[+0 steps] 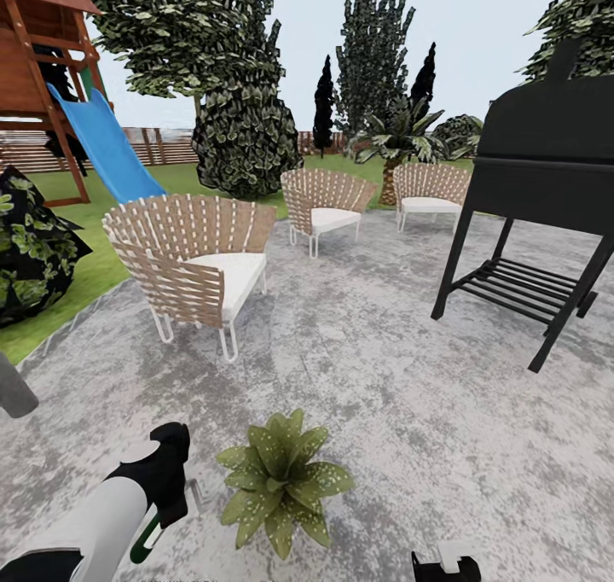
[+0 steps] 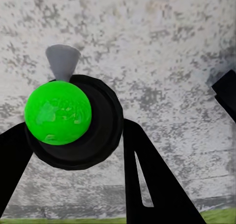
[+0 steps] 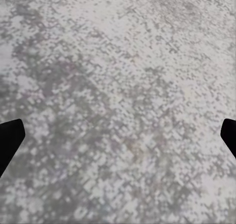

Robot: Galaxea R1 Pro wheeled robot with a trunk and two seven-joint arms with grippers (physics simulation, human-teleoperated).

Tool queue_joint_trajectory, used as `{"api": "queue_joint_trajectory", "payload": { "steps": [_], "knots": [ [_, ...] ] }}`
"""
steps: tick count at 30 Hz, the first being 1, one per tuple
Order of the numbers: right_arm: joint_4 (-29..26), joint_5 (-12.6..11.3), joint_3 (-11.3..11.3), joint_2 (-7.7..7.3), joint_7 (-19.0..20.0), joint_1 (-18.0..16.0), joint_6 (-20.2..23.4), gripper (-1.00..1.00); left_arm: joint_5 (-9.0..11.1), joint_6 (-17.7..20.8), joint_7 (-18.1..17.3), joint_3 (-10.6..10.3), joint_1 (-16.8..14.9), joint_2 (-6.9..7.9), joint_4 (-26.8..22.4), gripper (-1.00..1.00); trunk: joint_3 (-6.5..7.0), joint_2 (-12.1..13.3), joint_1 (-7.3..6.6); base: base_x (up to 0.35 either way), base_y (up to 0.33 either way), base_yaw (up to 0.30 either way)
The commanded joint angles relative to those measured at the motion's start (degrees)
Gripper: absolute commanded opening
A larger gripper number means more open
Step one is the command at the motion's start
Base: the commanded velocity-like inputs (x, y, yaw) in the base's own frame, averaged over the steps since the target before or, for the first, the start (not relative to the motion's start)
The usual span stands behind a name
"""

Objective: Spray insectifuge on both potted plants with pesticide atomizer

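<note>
Left gripper (image 1: 175, 471): black-and-white, low at the head view's left, closed around the pesticide atomizer; black fingers (image 2: 157, 179) flank the sprayer body in the left wrist view.
Pesticide atomizer (image 2: 58, 112): small hand sprayer, bright green rounded body in a black collar, pale grey cone nozzle (image 2: 62, 60) aimed over the paving; dark green handle (image 1: 147, 538) visible under the gripper in the head view.
Right gripper (image 1: 445, 565): black, at the bottom edge of the head view, right of centre; two dark fingertips (image 3: 10, 140) set wide apart at opposite edges of the right wrist view, bare paving between, nothing held.
Potted plant (image 1: 280, 482): low rosette of pointed mid-green speckled leaves, standing on the patio just beside the left gripper, between the two grippers; pot hidden under the leaves.
Patio (image 1: 401, 394): mottled grey-white paving, bordered on the left by green lawn (image 1: 94, 270).
Near chair (image 1: 192, 262): woven tan-strap tub chair, white cushion, white wire legs, on the patio's left part.
Far chairs: two of the same type, one mid-scene (image 1: 327, 206), one further right (image 1: 431, 191).
Barbecue (image 1: 537, 181): black lidded grill on angled legs with slatted lower shelf, on the patio's right.
Play frame (image 1: 43, 61): brown wooden structure with blue slide (image 1: 107, 147), upper left, on the lawn.
Fence (image 1: 162, 147): brown horizontal slats, behind the slide.
Shrubs: dark leafy bush (image 1: 30, 249) at the left edge; tall leafy shrub (image 1: 243, 130) behind the near chair.
</note>
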Motion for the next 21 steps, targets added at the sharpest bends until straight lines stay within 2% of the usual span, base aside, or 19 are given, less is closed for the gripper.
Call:
{"api": "queue_joint_trajectory", "payload": {
  "steps": [1, 7, 17, 21],
  "knots": [
    [0.06, 0.61, -0.46, -0.01, -0.15, -0.04, -0.19, 1.0, -0.21, 0.47, -0.33, 0.12, 0.04, 0.01, 0.01, -1.0, -0.05, -0.02, -0.01, -0.004, -0.003, 0.041],
    [0.06, 0.61, -0.46, 0.01, -0.15, -0.04, -0.19, 1.0, -0.36, 0.16, -0.11, 0.03, 0.33, 0.21, 0.74, -1.0, -0.05, -0.02, -0.01, -0.001, -0.001, 0.031],
    [0.06, 0.61, -0.46, 0.1, -0.15, -0.04, -0.19, 1.0, -0.5, 0.4, 0.71, -0.17, 1.29, 0.52, 1.06, -1.0, -0.05, -0.02, -0.01, 0.0, 0.0, 0.258],
    [0.06, 0.61, -0.46, -0.16, -0.15, -0.04, -0.19, 1.0, -0.47, 0.82, 0.94, -0.39, 1.39, 0.41, 0.67, -1.0, -0.05, -0.02, -0.01, 0.018, -0.013, 0.047]
  ]
}}
